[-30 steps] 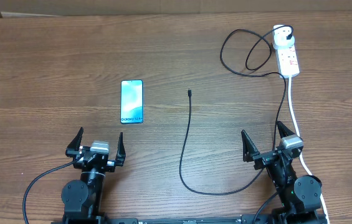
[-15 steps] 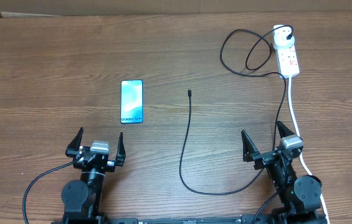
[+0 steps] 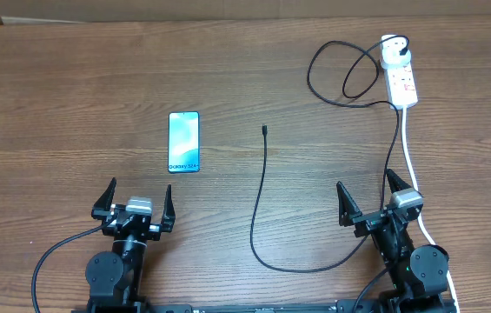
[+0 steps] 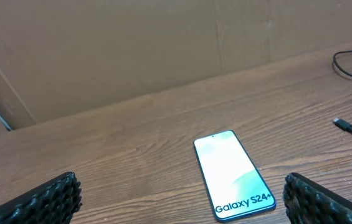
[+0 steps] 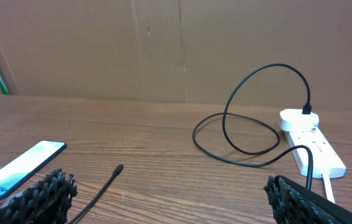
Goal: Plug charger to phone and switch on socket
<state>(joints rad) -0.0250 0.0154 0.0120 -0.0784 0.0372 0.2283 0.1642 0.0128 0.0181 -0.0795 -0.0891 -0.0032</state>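
Observation:
The phone (image 3: 184, 142) lies flat on the wooden table, blue-teal screen up, also in the left wrist view (image 4: 233, 175) and the right wrist view (image 5: 19, 168). The charger, a thin black cable (image 3: 261, 196), has its small plug tip (image 3: 264, 130) free on the table, right of the phone. Its black plug (image 3: 396, 43) sits in the round adapter of the socket, a white power strip (image 3: 401, 78) at the back right (image 5: 313, 146). My left gripper (image 3: 134, 202) is open, just in front of the phone. My right gripper (image 3: 372, 202) is open and empty.
The socket's white cord (image 3: 412, 161) runs down the right side past my right arm. The black cable loops (image 3: 341, 74) left of the socket. A cardboard wall (image 4: 163, 50) stands behind the table.

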